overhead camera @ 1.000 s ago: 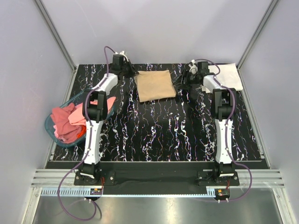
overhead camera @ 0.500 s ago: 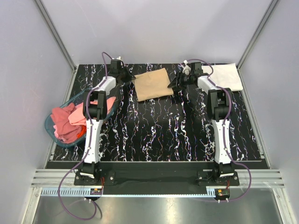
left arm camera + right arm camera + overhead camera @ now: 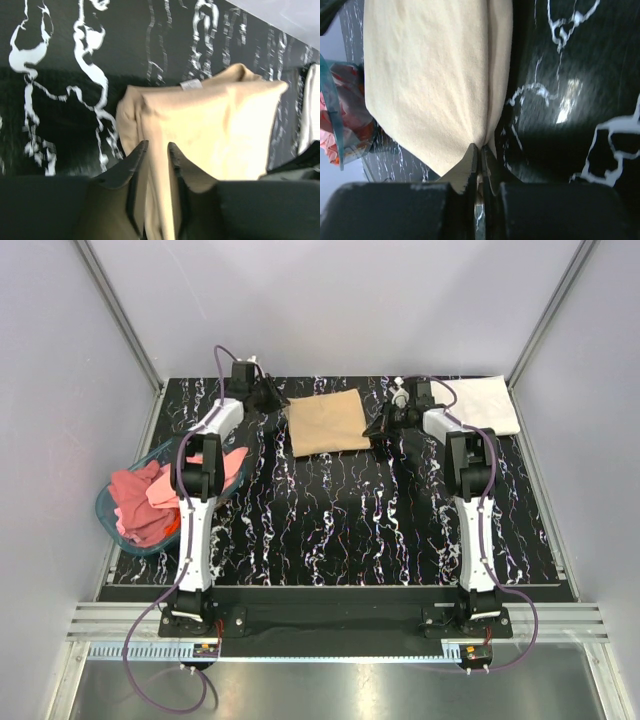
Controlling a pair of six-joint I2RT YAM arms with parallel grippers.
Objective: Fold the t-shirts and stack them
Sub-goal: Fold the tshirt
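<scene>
Tan t-shirt (image 3: 325, 423) sits folded at far centre of the bench (image 3: 330, 530), between both arms. Right end effector (image 3: 479, 150) pinches its right edge. Left end effector (image 3: 156, 146) is slightly spread, straddling the left edge. White t-shirt (image 3: 490, 403) lies far right, nearer the right arm, so it's probably the stack spot.

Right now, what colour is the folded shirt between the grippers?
Plain tan; the t-shirt shows best in the right wrist view.

I am looking into a lab test cell, bare pale walls (image 3: 330, 300), aluminium frame posts (image 3: 118, 315), black marbled table (image 3: 340, 530), metal mounting rail (image 3: 330, 618).
</scene>
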